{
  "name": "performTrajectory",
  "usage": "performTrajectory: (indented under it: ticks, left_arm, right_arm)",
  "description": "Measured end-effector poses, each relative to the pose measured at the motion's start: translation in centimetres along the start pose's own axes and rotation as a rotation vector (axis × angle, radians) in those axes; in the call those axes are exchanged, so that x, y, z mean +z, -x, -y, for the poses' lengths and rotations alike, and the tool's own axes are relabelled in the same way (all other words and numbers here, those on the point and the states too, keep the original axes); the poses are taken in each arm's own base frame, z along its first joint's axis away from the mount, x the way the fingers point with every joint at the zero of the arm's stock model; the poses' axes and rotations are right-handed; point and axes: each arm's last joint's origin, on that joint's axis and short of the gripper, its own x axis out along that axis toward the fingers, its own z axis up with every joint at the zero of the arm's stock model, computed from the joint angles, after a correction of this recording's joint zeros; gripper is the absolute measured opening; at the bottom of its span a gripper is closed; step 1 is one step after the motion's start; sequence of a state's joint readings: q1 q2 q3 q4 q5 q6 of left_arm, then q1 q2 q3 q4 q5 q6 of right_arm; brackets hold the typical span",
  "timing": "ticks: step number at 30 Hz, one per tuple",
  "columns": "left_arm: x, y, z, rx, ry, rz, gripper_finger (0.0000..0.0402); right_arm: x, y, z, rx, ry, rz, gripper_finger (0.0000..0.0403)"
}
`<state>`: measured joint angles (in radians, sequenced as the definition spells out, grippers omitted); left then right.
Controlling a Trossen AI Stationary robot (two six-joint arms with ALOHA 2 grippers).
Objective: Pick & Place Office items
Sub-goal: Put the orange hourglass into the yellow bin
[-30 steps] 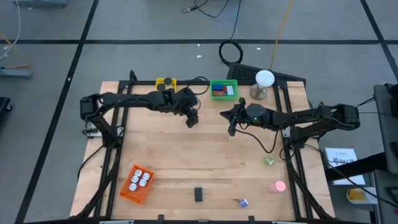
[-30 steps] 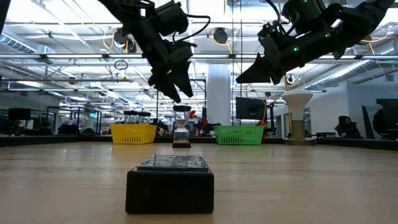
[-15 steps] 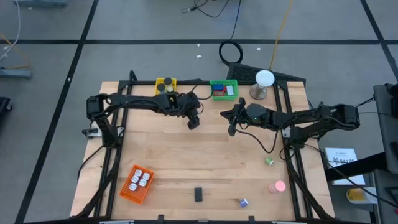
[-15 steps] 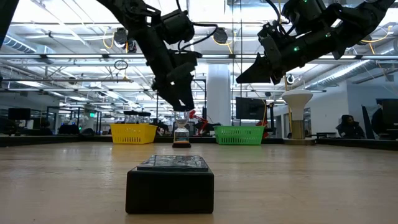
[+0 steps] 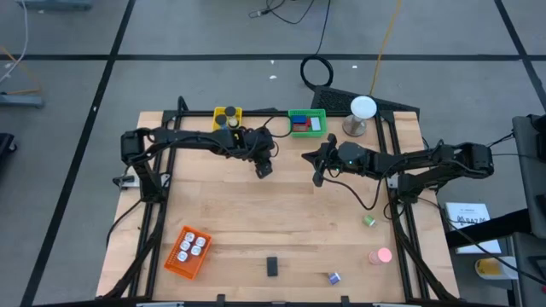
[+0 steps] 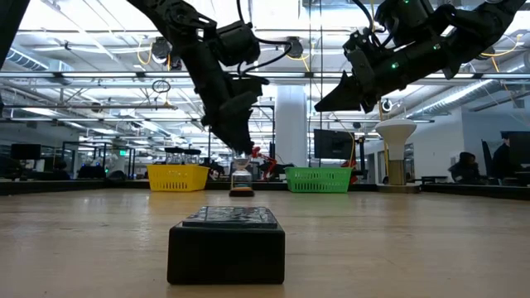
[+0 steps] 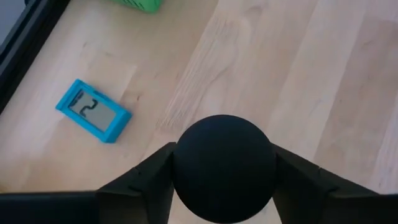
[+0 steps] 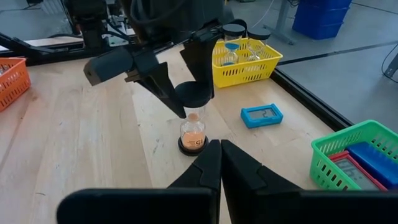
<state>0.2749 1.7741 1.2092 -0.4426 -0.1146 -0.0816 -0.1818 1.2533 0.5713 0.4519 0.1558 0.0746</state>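
Note:
An hourglass (image 8: 193,130) with orange sand and black end caps stands upright on its base on the wooden table, left of centre toward the far edge. My left gripper (image 6: 240,151) comes down onto it, shut on its top cap (image 7: 222,168); in the high view the gripper (image 5: 264,167) hides it. My right gripper (image 5: 317,177) hangs shut in the air right of the hourglass, holding nothing. A blue display piece (image 7: 93,111) lies flat on the table between the hourglass and the green basket. My left gripper pinches the hourglass's round black top cap (image 8: 194,94) between its two fingers, one on each side of the rim. The fingers (image 8: 163,87) slant down from above and from the table's left. The hourglass stays upright with its base (image 8: 191,147) on the table.
At the far edge stand a yellow basket (image 5: 227,116) and a green basket (image 5: 307,122), with a white ball on a stand (image 5: 362,112) to their right. Toward the near edge are an orange basket (image 5: 188,251), a black block (image 5: 272,266), and green (image 5: 368,221), pink (image 5: 380,255) and purple (image 5: 333,277) pieces.
My left gripper has sunk toward the hourglass and drifted a little toward the table's right edge. Its fingers have narrowed from wide open onto the top cap. The hourglass has kept its place on the table.

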Motion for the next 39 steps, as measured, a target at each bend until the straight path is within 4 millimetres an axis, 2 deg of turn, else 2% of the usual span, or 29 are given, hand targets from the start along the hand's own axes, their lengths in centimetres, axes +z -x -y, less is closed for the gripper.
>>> performTrajectory:
  ticks: [3, 6, 16, 19, 23, 28, 32, 39]
  left_arm:
    - [0.0, 0.3, -0.1, 0.019, -0.007, -0.006, 0.0213]
    - [-0.1, 1.4, -0.7, 0.056, -0.015, -0.016, 0.0213]
    - [-0.5, 10.8, -5.1, 0.185, 0.126, 0.074, 0.0213]
    - [-0.8, 12.5, -6.7, 0.243, 0.183, 0.114, 0.0213]
    - [-1.2, 12.5, -8.7, 0.285, 0.222, 0.103, 0.0213]
    - [-3.3, 10.0, -11.1, 0.301, 0.274, 0.092, 0.0213]
    - [-4.8, 8.8, -12.8, 0.319, 0.320, 0.096, 0.0213]
    - [-6.1, 7.2, -13.1, 0.314, 0.319, 0.136, 0.0213]
  right_arm:
    - [0.0, 0.0, 0.0, 0.000, 0.000, 0.000, 0.0000]
    - [0.0, 0.0, 0.0, 0.000, 0.000, 0.000, 0.0000]
    - [-0.1, 0.0, 0.0, -0.001, 0.004, -0.008, 0.0000]
    - [-0.1, 0.0, 0.0, -0.001, 0.002, -0.008, 0.0000]
    - [-0.1, 0.0, 0.0, 0.000, 0.002, -0.008, 0.0000]
    - [-0.1, 0.0, 0.0, 0.000, 0.002, -0.008, 0.0000]
    - [-0.1, 0.0, 0.0, 0.000, 0.008, -0.008, 0.0000]
    - [-0.1, 0.0, 0.0, 0.000, 0.008, -0.007, 0.0000]
